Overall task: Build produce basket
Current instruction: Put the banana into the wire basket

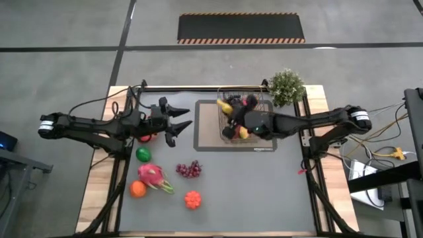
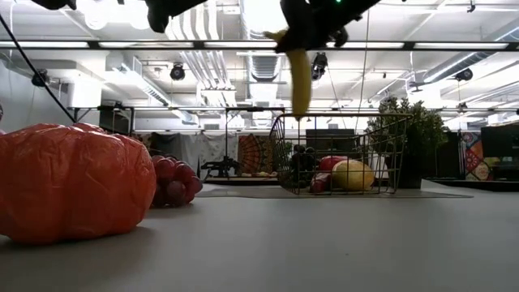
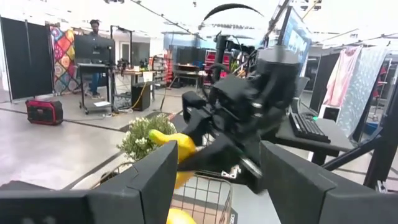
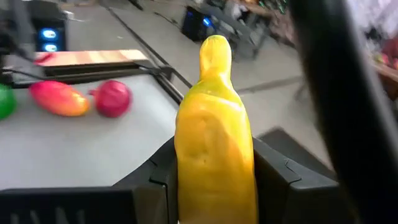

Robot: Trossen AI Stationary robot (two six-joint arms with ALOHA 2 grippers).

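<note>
**Ana:** Right gripper (image 1: 232, 118) is over the basket (image 1: 264, 100), upper middle of the high view, and its fingers are clamped on the yellow banana (image 4: 214, 155). From table height the banana (image 2: 300, 81) hangs straight down above the basket's (image 2: 389, 154) rim, not yet inside.

**Ben:** And the left gripper (image 1: 180, 118)?

**Ana:** Left of centre, fingers spread apart, nothing between them. Its own camera looks across at the right arm with the banana (image 3: 177, 146).

**Ben:** How far along would you say?

**Ana:** Roughly halfway, I'd judge. Several pieces already lie in the basket; the table-height view shows a yellow-orange fruit (image 2: 353, 174) and something red (image 2: 331, 164) through the wire. The banana goes in next. Still out on the table, lower left of the high view: a green fruit (image 1: 143, 155), the pink dragon fruit (image 1: 152, 176), an orange (image 1: 137, 189), red grapes (image 1: 189, 170) and an orange-red piece (image 1: 192, 199). A red fruit (image 1: 145, 138) peeks out beside the left arm.

**Ben:** Surface?

**Ana:** Grey table cover (image 1: 264, 192) on a wooden top, with a dark-bordered mat (image 1: 205, 125) under the basket and a potted plant (image 1: 287, 86) at the basket's upper right corner.

**Ben:** The room?

**Ana:** Concrete floor with a hazard-striped mat (image 1: 241, 28) at the top of the high view. The left wrist view shows partitions, desks and a person (image 3: 94, 37) standing far off at upper left.
</note>
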